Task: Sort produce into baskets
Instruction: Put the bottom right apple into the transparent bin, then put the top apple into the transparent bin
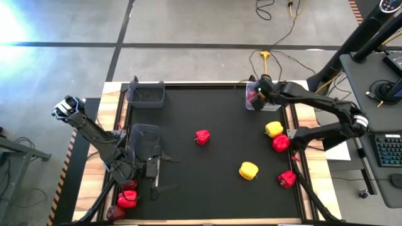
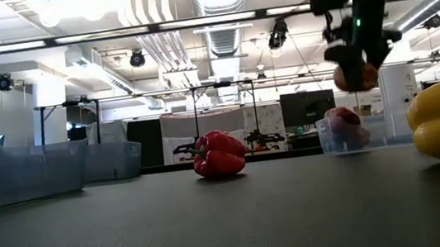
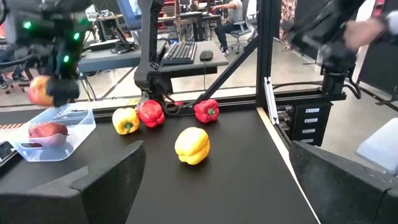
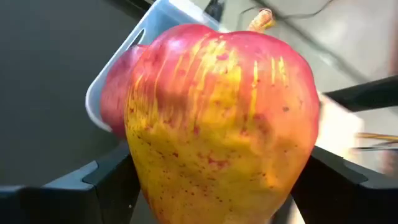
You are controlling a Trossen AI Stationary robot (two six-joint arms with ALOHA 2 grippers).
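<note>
My right gripper point(image 1: 257, 95) is at the table's far right and is shut on a red-and-yellow apple point(image 4: 217, 118). It holds the apple above the clear basket point(image 2: 375, 132), where another red apple point(image 2: 345, 123) lies. My left gripper point(image 3: 211, 186) hovers open with nothing between its fingers, beside a dark basket point(image 1: 144, 139) at the table's left. A second dark basket point(image 1: 146, 94) stands at the far left. On the table rest a red pepper point(image 1: 202, 137), two yellow peppers point(image 1: 274, 129) point(image 1: 249, 170) and two more red pieces point(image 1: 281, 143) point(image 1: 286, 179). My right gripper pinches the apple between its two fingers point(image 4: 106, 180), one on each opposite side point(image 4: 140, 180). The fingers slant downward from above. The apple is lifted clear over the clear basket, with its stem point(image 4: 261, 22) pointing away from the fingers.
Three red pieces point(image 1: 127, 199) lie by the near left corner, close to my left arm. The middle of the black mat point(image 1: 207, 107) is bare around the lone red pepper. A desk with a keyboard point(image 1: 389, 150) stands off the table's right edge.
</note>
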